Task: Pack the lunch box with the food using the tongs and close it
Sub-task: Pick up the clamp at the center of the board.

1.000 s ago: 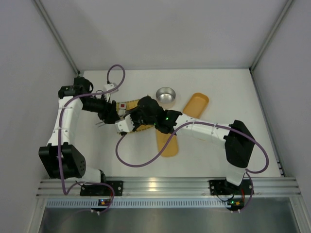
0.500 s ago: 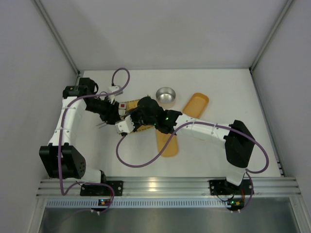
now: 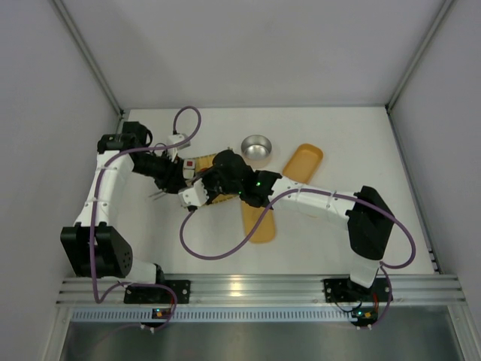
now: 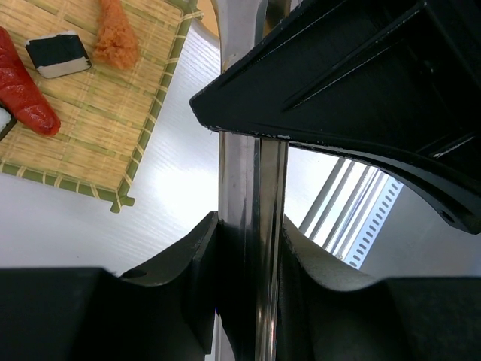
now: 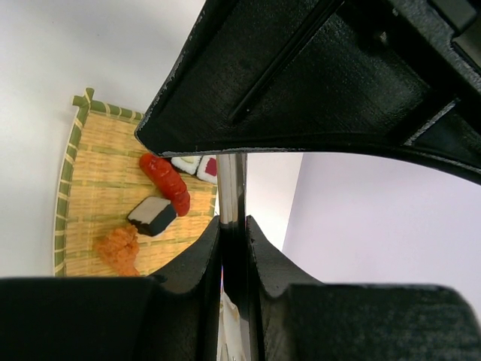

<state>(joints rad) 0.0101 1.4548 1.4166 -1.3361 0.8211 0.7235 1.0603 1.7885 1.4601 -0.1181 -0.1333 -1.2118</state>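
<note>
Smooth, flat steel tongs (image 4: 242, 173) are pinched between the left gripper (image 4: 250, 252) pads, and their thin strip is also clamped by the right gripper (image 5: 231, 252). Glossy toy food (image 4: 113, 37) is seen on the ribbed woven mat (image 4: 90, 135), just beside the jaws.

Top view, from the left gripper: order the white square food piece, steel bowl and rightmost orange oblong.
From the left gripper:
1. White square food piece, just behind it.
2. Steel bowl, to its right.
3. Rightmost orange oblong, beyond the bowl.
</note>
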